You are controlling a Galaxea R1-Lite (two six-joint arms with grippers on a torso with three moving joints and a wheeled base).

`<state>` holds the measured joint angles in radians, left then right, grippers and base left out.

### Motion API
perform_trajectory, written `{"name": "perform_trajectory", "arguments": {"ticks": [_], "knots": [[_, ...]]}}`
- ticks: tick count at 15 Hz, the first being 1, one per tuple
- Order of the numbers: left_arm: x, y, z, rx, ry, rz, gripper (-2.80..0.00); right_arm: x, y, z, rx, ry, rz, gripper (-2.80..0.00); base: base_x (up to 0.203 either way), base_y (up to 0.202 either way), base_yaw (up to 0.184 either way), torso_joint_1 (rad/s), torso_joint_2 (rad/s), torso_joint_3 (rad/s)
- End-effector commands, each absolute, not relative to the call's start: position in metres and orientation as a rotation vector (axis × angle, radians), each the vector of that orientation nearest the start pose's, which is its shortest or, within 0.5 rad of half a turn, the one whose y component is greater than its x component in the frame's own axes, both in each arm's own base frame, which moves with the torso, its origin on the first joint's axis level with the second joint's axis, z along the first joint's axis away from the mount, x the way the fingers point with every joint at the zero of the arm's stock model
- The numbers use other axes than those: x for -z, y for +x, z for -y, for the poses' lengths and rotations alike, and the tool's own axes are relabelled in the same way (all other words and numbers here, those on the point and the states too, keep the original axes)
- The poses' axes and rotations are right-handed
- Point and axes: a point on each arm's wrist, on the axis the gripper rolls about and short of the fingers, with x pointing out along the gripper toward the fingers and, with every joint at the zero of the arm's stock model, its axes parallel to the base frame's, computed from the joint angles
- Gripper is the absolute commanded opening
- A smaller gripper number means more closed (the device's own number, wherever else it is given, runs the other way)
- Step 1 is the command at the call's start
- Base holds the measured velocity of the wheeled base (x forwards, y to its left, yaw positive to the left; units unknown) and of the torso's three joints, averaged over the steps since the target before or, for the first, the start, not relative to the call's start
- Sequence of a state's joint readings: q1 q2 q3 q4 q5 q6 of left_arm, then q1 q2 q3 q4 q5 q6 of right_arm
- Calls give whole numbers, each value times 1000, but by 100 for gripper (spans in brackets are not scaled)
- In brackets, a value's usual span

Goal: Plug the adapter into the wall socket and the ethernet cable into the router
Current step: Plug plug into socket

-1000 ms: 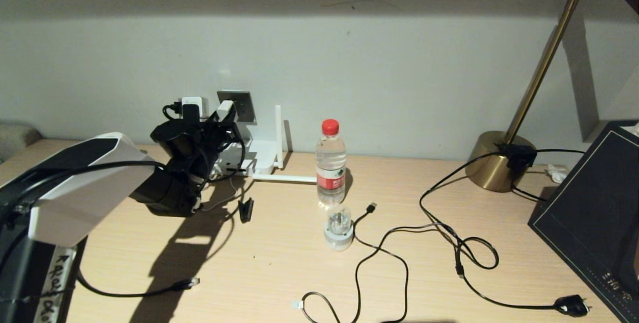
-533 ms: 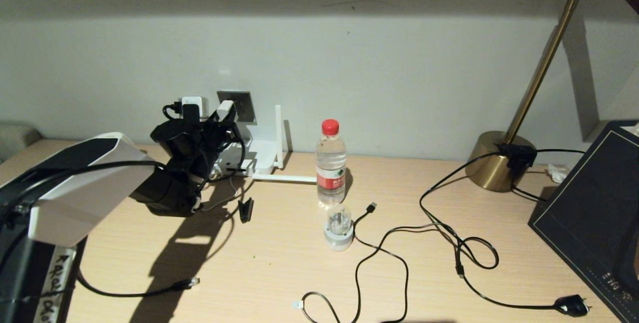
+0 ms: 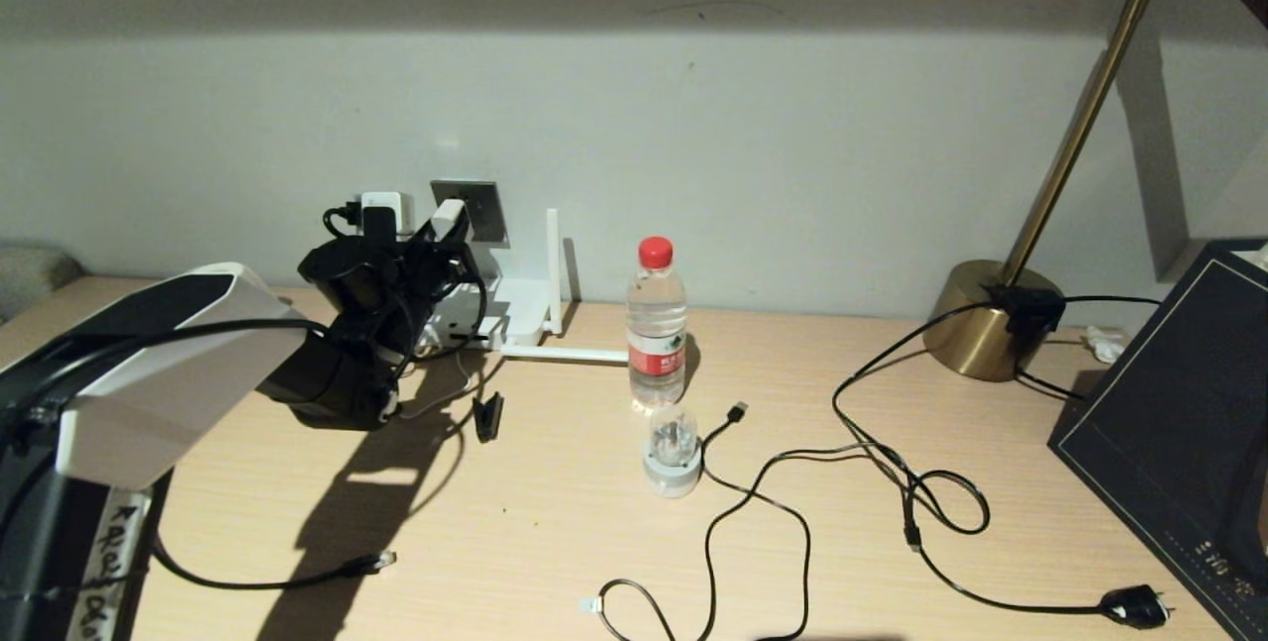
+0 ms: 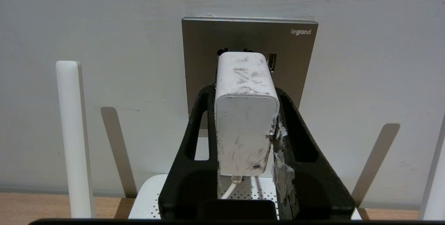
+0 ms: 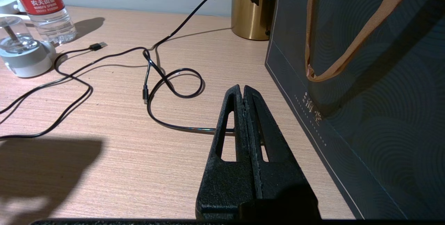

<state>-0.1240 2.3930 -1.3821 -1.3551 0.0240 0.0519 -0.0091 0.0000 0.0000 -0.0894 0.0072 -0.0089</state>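
Note:
My left gripper [image 4: 245, 91] is shut on the adapter [image 4: 245, 113], a scuffed white box with a thin white cord hanging from its underside. The adapter's far end sits right at the upper holes of the grey wall socket [image 4: 208, 44]; its prongs are hidden. In the head view the adapter [image 3: 448, 218] is up against the wall socket [image 3: 483, 208], above the white router [image 3: 520, 309]. The ethernet cable [image 3: 297, 582] lies on the desk at front left, its clear plug [image 3: 381, 558] free. My right gripper [image 5: 242, 87] is shut and empty, low over the desk beside a dark bag.
A water bottle [image 3: 656, 324] and a clear-domed white gadget [image 3: 673, 453] stand mid-desk. Thin black cables [image 3: 792, 522] loop across the front; a mains plug [image 3: 1134, 607] lies front right. A brass lamp base [image 3: 986, 319] and the dark bag [image 3: 1179, 423] fill the right side.

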Motion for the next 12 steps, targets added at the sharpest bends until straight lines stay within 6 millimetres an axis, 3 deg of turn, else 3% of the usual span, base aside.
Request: {"name": "perform_trajectory", "arguments": {"ticks": [1,12], "knots": [[-132,469,57,88,26,354,-280,-75,-20,0,2,-10,55,-280,0,0,0,0,0,0],[-136,472,54,80,25,363,-280,-75,-20,0,2,-10,55,-280,0,0,0,0,0,0]]}}
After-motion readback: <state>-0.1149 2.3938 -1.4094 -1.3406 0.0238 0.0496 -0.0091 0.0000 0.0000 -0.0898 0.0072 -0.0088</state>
